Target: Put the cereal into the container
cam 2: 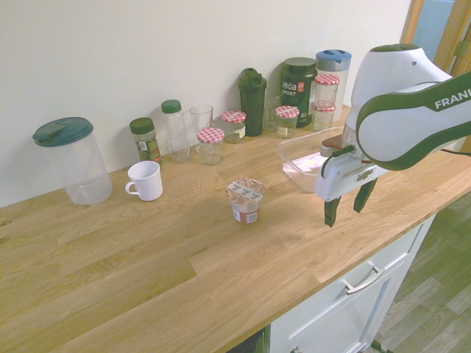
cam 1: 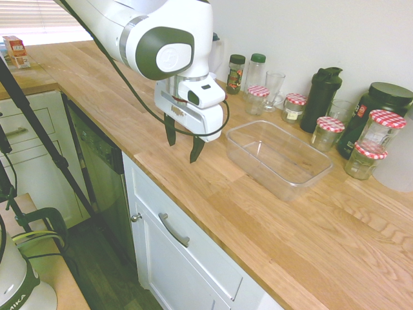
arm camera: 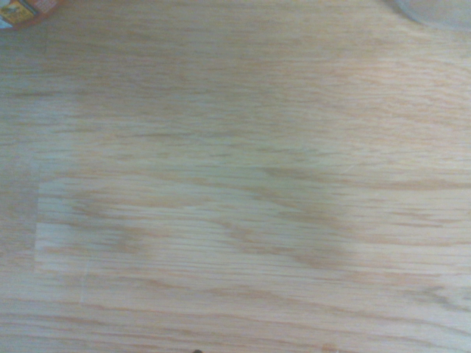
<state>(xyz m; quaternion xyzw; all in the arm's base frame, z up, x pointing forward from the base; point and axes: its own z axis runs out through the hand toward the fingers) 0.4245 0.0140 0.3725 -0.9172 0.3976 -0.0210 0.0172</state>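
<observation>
Below my fingers [cam 2: 330,212] I see the smooth wood of the worktop [cam 1: 271,213], its grain streaky and its sheen low. Beyond it sits the glossy, see-through plastic of the container [cam 1: 277,158], and a white mug [cam 2: 146,182] looks smooth. The drawer handle [cam 1: 173,230] looks like satiny metal.

This is a kitchen. A long wood tabletop [cam 1: 258,219] sits on white cupboards [cam 1: 177,258] with metal handles [cam 1: 174,230]. Jars [cam 2: 211,147] with red and white lids stand near the wall. There is a white mug [cam 2: 145,181], a big jug [cam 2: 77,162] with a green lid, and a clear tub [cam 1: 277,158] too.
</observation>
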